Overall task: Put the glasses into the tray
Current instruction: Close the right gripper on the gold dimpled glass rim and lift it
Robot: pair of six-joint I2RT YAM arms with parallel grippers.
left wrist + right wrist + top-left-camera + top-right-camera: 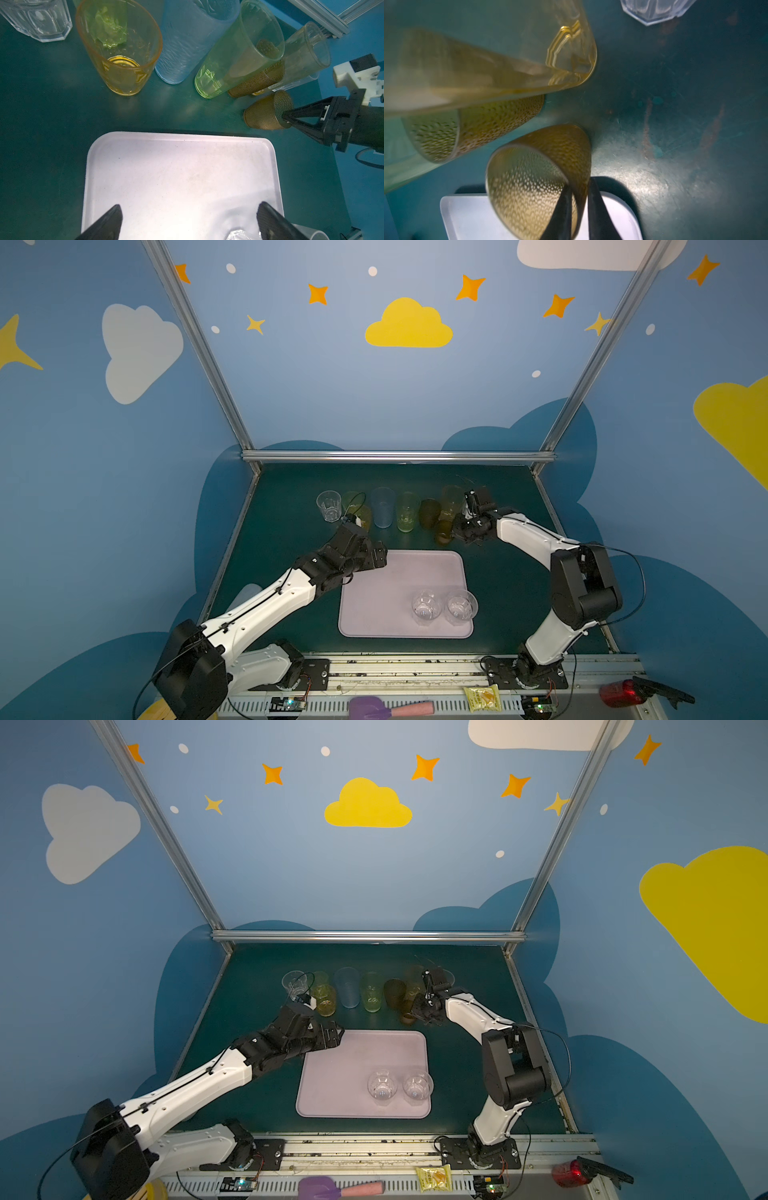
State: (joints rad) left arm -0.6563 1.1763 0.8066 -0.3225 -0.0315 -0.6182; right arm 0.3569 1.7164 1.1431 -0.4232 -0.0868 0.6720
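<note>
The green table (291, 531) carries the lilac tray (374, 605) at its middle. The tray holds two clear glasses (426, 606), upright and side by side near its front right corner. Behind the tray, on the table, stands a row of glasses (382, 508): from left to right clear, amber, blue, green, brown and yellow.

In front of the row's right end, just beyond the tray's far right corner, is the small brown glass (537, 182). It stands upright. The right gripper (580, 187) straddles its rim, one finger inside the wall and one outside.

The left gripper (189, 214) hangs over the tray's far left corner. Its fingers are spread wide and hold nothing.

A yellow packet (482, 698) lies on the front rail; its print is too small to read.
</note>
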